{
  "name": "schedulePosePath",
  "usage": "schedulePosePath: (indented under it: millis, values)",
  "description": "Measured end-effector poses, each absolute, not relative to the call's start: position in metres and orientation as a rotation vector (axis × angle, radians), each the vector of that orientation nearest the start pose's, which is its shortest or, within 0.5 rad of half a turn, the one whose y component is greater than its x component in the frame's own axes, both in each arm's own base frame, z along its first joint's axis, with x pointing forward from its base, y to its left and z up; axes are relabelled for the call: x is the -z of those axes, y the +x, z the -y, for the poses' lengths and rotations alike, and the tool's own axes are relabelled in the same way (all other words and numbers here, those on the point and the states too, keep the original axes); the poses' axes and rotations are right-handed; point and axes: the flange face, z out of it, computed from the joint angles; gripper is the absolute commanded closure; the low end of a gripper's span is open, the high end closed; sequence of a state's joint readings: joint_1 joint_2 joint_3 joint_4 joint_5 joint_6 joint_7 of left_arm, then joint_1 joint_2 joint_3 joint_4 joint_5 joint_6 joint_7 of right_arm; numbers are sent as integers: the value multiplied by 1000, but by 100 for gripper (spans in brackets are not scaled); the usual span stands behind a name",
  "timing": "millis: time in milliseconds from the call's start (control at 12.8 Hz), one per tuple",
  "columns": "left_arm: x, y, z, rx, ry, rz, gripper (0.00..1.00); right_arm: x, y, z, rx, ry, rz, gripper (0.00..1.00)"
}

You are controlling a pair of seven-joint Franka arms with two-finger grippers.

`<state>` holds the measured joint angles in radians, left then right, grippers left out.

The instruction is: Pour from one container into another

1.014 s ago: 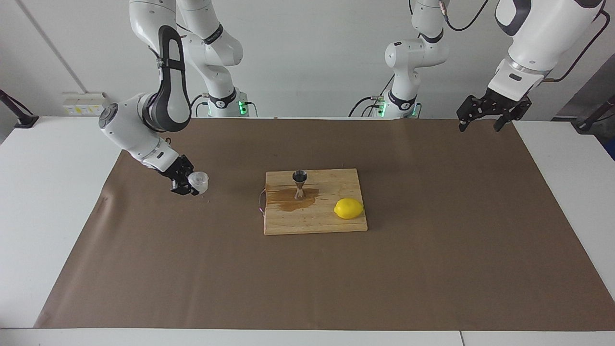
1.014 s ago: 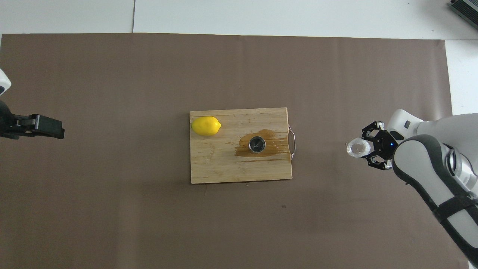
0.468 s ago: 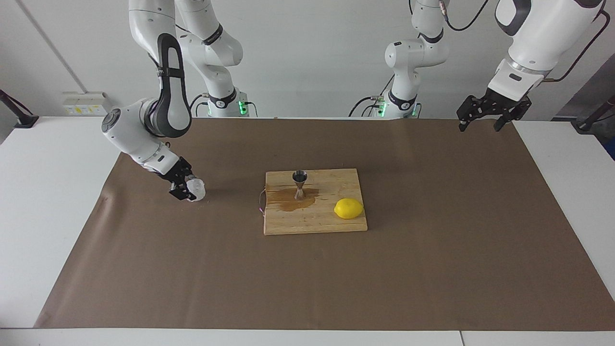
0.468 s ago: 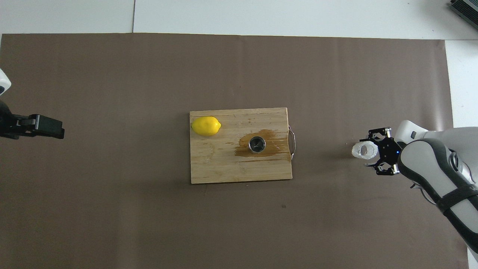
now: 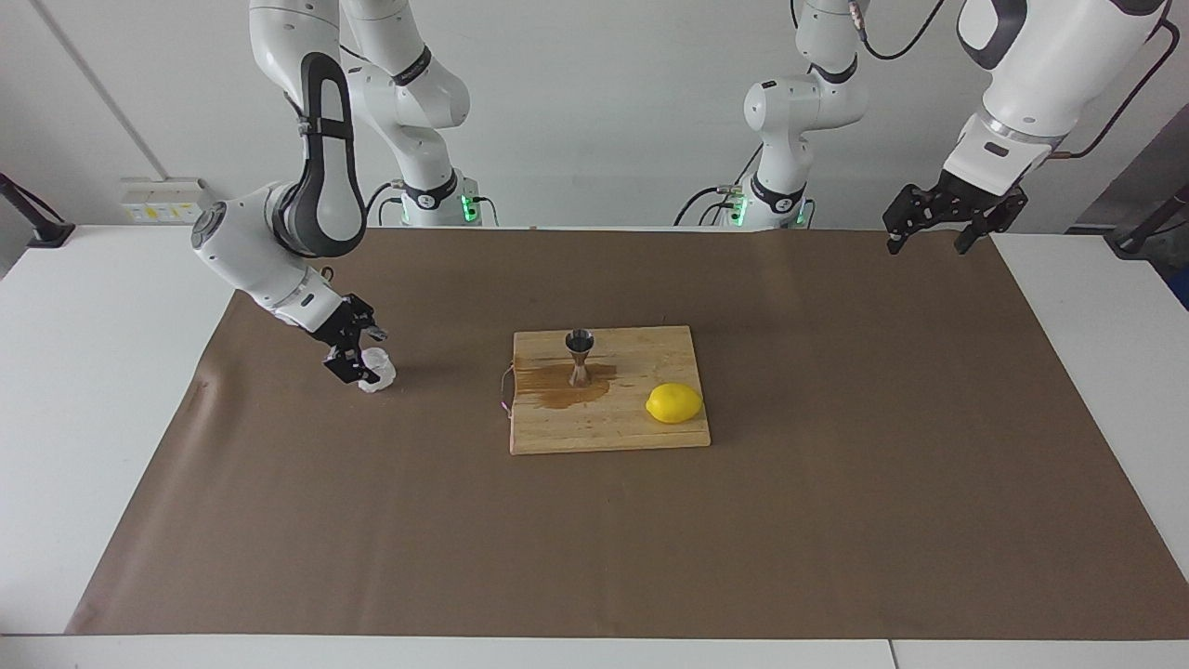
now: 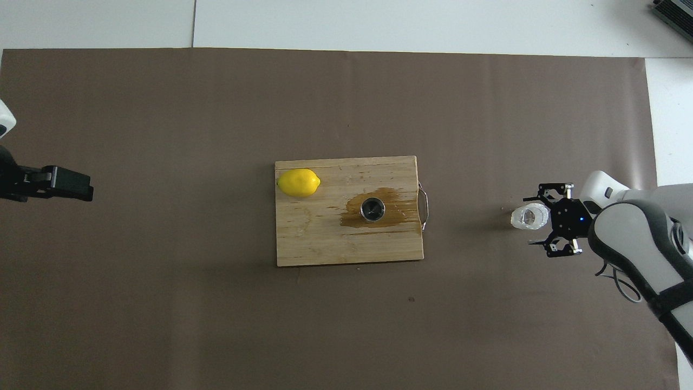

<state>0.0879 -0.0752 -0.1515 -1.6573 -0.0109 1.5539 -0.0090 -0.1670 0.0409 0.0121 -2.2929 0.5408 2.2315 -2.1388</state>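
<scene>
Two arms are on my screens, and only the right one is near the work. The right gripper [image 5: 359,360] sits low over the brown paper [image 5: 836,520] toward the right arm's end of the table, its fingers spread wide, released from the glass cup [image 5: 376,371]. The cup stands on the paper just at the fingertips; I cannot tell whether a finger touches it. From overhead I see the glass cup [image 6: 529,216] upright, its mouth facing up, with the right gripper [image 6: 543,221] beside it.

The jigger [image 5: 580,357] stands upright on the cutting board [image 5: 641,429], well apart from the cup. A brown puddle [image 5: 560,390] spreads around its base, reaching toward the board's metal handle [image 6: 425,206]. A lemon [image 5: 673,403] lies on the same board, toward the left arm's end.

The left gripper [image 5: 932,229] waits, held high over the paper's edge at the left arm's end, claw open and holding nothing.
</scene>
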Motion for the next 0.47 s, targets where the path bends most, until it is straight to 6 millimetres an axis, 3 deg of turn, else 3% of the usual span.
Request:
schedulePosePath:
  millis: [234, 468]
  values:
    - [-623, 527, 38, -46, -3139, -85, 0, -374, 507, 56, -603, 2419, -2297, 0]
    - [-623, 527, 38, -46, -3139, -85, 0, -430, 524, 45, -627, 2526, -2181, 0]
